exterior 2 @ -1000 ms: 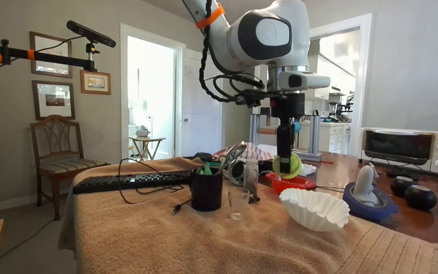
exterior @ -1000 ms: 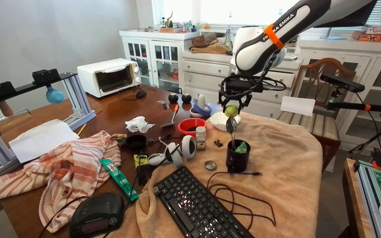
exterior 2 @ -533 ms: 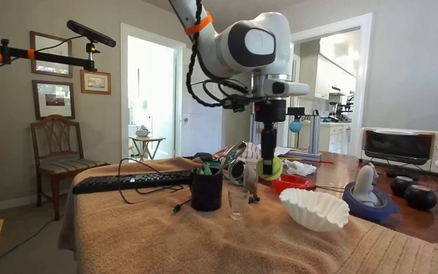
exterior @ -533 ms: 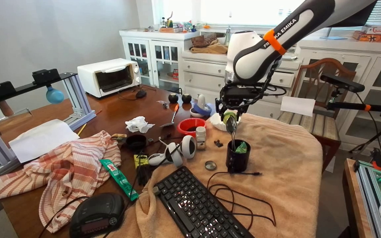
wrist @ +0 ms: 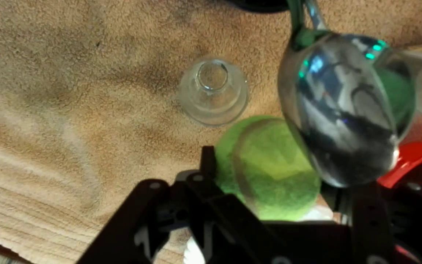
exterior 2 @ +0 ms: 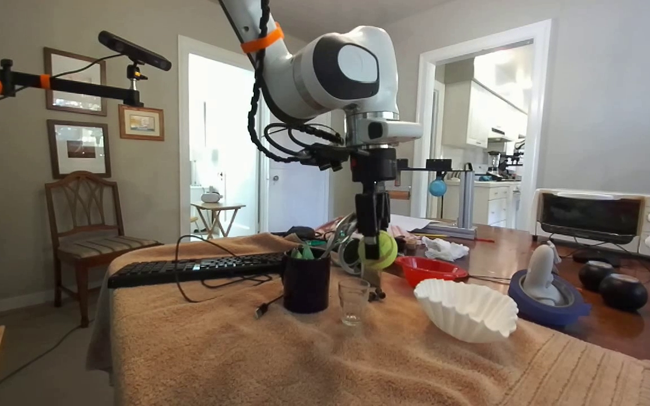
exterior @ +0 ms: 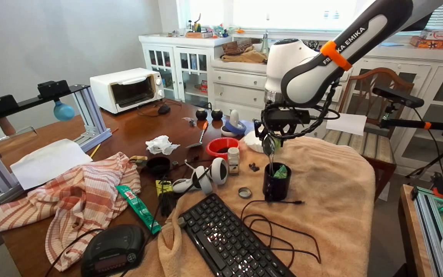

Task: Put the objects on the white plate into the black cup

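Observation:
My gripper [wrist: 269,176] is shut on a yellow-green tennis ball [wrist: 269,165], one finger on each side of it. Held in the air, the ball [exterior 2: 382,251] hangs between the white plate and the black cup. The white plate [exterior 2: 466,313], a fluted dish, rests on the towel; its inside hardly shows. The black cup [exterior 2: 306,285] stands upright on the towel, with green pieces [exterior: 281,172] and metal spoons [exterior: 268,146] sticking out. In the wrist view a spoon bowl [wrist: 343,110] covers part of the ball, and only the cup's rim shows at the top edge.
A small clear glass [exterior 2: 354,304] stands beside the cup, under the ball's near side. Around lie a red bowl [exterior: 222,147], a spice jar [exterior: 233,161], a metal lid [exterior: 244,192], a keyboard [exterior: 229,234] and its cable. The spoons rise high above the cup.
The gripper, still shut on the ball, has come lower and moved from near the white plate and red bowl towards the black cup. The things on the table stay where they were.

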`<state>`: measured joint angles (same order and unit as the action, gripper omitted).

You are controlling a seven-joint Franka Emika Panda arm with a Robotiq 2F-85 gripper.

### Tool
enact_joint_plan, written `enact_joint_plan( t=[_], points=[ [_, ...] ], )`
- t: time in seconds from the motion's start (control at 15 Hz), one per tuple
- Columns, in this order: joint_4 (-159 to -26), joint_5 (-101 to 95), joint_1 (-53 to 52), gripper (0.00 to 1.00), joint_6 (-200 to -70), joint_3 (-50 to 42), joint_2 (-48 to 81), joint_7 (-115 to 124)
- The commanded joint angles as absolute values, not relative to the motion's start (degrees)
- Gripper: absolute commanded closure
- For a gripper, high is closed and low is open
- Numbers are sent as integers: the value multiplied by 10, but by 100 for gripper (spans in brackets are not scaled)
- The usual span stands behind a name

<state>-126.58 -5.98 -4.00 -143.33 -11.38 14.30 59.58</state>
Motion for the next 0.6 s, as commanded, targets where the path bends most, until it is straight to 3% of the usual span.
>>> enact_joint_plan(
  t=[0.0,0.33,0.4,0.53],
  points=[
    [-1306,-122,-48,58,-1444,-123,95,685],
    [-1345,-134,-35,58,-1448,-103,69,742],
    [-1313,-121,-26,33,-1434,-96,92,709],
    [-1325,-121,-26,33,-1434,-93,85,721]
  ],
)
